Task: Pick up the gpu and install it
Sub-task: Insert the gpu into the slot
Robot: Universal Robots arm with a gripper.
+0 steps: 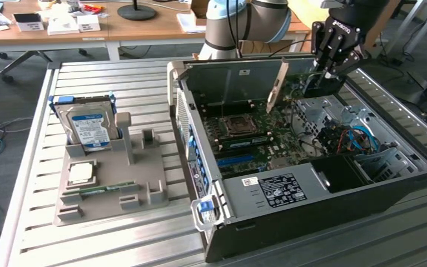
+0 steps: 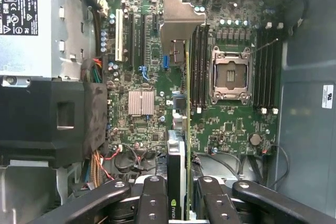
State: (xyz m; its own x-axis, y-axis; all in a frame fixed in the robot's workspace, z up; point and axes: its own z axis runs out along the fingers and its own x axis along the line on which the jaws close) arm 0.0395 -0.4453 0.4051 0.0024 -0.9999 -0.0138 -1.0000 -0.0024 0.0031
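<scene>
Bench (image 1: 28, 222) at the exterior view's left carries a grey holder (image 1: 109, 189) with a hard drive (image 1: 89, 127) upright in it, then the open computer case (image 1: 332, 208), and toward the right the gripper (image 1: 323, 78) is clenched on the gpu (image 1: 297, 84), held on edge above the motherboard (image 2: 231, 129).

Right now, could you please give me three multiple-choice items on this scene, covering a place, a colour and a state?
1. Where is the hard drive? A in the grey holder; B inside the case; C on the floor.
2. Its label is: A red; B blue and white; C yellow.
3. The gpu is: A on the table; B in the holder; C held by the gripper.
Answers: A, it stands in the holder's slot; B, blue and white print shows; C, fingers clamp it over the motherboard.
</scene>
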